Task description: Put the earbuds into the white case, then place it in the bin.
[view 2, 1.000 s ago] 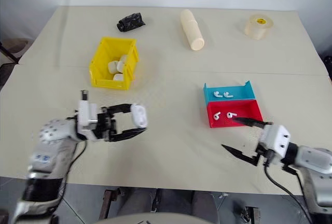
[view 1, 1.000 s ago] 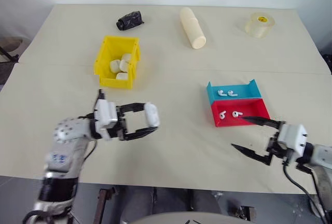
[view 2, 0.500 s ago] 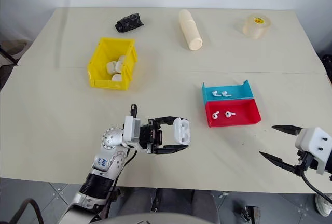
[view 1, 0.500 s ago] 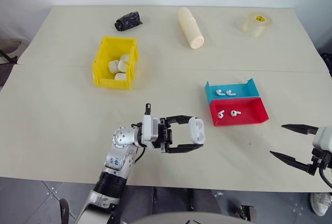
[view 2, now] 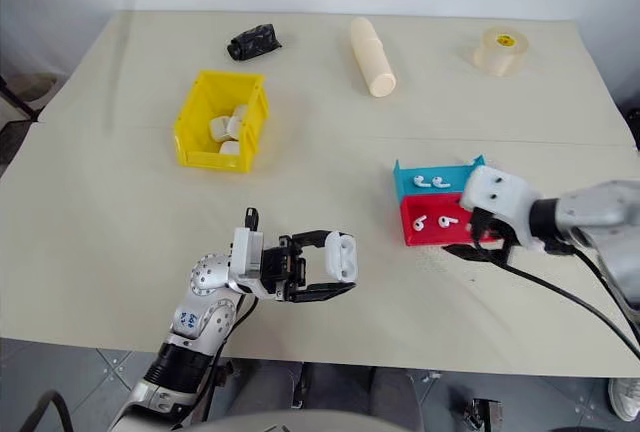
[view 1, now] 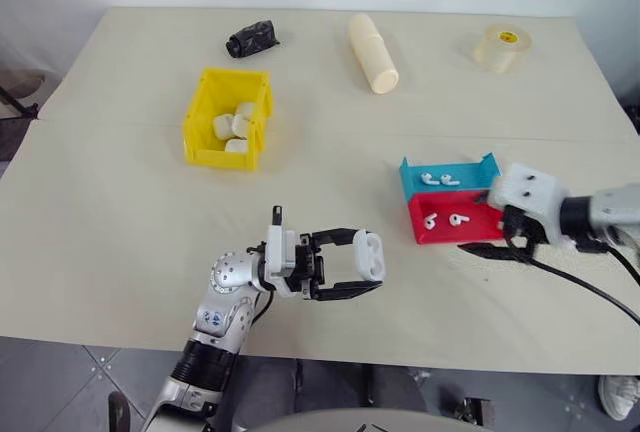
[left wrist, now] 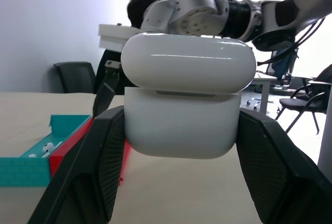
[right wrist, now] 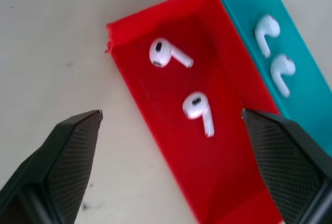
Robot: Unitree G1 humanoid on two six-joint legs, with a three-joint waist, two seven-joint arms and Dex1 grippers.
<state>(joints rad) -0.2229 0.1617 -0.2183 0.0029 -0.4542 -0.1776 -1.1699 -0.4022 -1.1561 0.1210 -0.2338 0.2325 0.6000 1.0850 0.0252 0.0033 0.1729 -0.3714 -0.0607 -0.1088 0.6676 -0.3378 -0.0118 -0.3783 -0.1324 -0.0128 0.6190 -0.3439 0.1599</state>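
While no writing is readable, the left end effector (view 1: 352, 265) grips the white case (view 1: 369, 255); the right end effector (right wrist: 171, 130) hangs wide open above the earbuds (right wrist: 197, 107).

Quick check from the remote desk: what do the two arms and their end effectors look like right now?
The left end effector and right end effector each have two black, tapered, textured fingers on a white block. The left arm is silver with round dimpled joints and a black forearm. The right arm is grey, trailing a black cable.
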